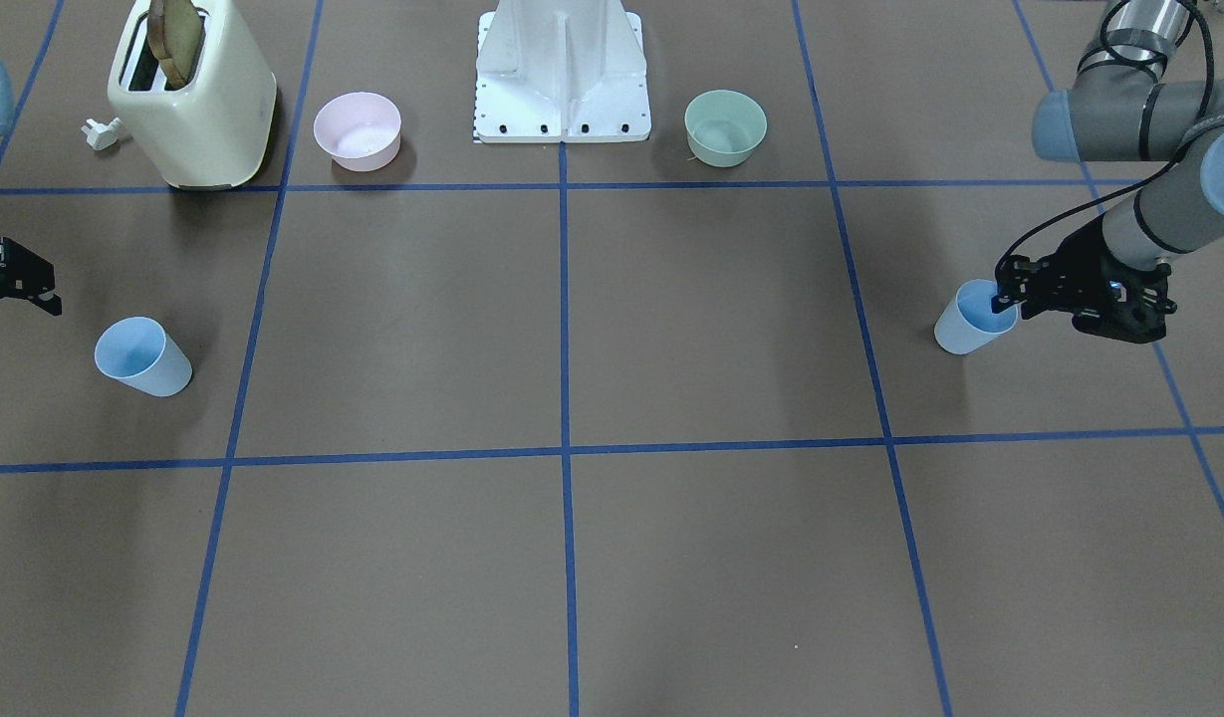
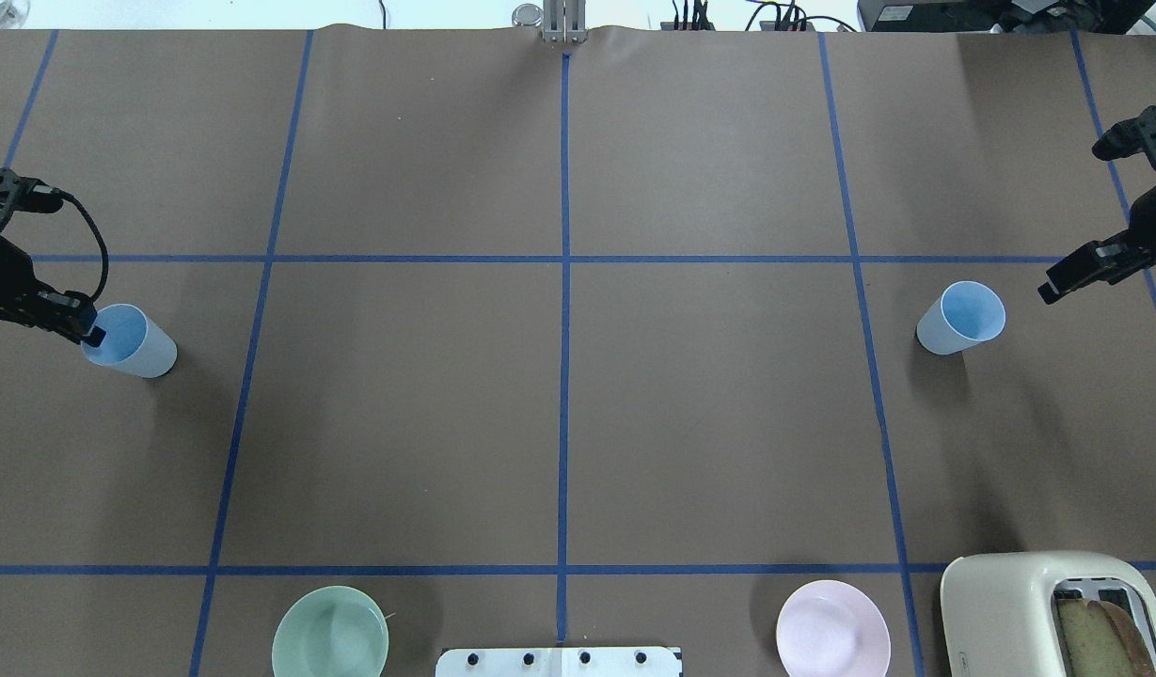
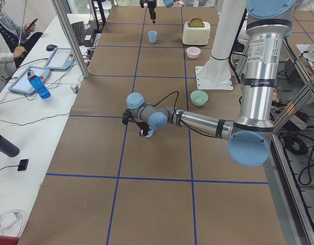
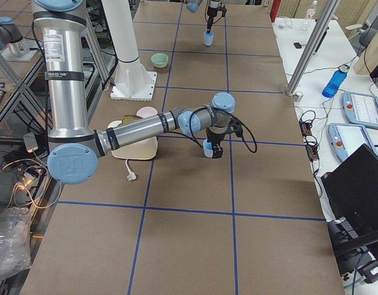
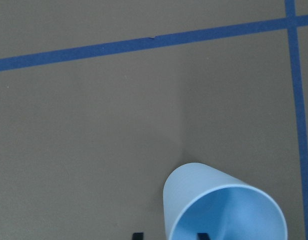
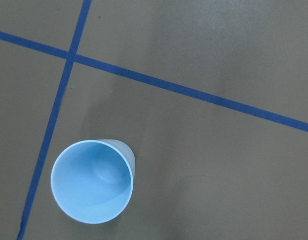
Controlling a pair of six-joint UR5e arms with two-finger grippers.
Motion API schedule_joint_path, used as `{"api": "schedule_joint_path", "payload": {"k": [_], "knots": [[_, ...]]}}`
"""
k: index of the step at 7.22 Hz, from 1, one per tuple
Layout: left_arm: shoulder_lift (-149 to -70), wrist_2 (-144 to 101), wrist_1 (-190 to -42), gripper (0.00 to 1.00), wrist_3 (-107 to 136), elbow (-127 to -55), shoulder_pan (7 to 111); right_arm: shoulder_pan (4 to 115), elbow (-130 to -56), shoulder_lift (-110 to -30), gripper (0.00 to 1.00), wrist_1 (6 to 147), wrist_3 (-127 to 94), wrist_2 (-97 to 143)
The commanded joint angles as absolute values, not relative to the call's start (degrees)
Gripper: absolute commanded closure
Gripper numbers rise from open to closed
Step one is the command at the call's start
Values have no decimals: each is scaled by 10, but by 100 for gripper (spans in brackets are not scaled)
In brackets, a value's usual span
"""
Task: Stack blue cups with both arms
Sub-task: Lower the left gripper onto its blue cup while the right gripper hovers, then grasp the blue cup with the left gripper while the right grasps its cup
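The left gripper (image 2: 88, 331), jaws apart, is straddling the first blue cup's (image 2: 137, 350) rim, apparently not pinching yet. The second blue cup (image 2: 958, 318) is standing just below the right gripper (image 2: 1057, 282), whose jaw state cannot be told. Light, slippery walls are inviting gentle rim pinches.

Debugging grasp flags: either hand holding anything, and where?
Nothing clamped: left hand, open, straddles the rim of the left cup; right hand is clear of the right cup.

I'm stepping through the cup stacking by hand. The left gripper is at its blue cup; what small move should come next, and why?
Probably close the left gripper: its fingertips straddle the wall of the blue cup, one inside and one outside, with a gap between them. The cup stands upright, not yet gripped.
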State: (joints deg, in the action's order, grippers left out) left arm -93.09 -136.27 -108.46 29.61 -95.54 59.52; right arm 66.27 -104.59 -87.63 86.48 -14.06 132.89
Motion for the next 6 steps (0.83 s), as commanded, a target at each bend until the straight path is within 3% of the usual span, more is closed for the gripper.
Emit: {"api": "schedule_joint_path", "payload": {"k": [1, 6], "knots": [[-932, -1361, -1085, 100, 296, -955, 594, 662, -1046, -876, 9, 865, -141, 1328], [-969, -1365, -1078, 100, 384, -998, 593, 650, -1046, -876, 10, 865, -151, 1313]]}}
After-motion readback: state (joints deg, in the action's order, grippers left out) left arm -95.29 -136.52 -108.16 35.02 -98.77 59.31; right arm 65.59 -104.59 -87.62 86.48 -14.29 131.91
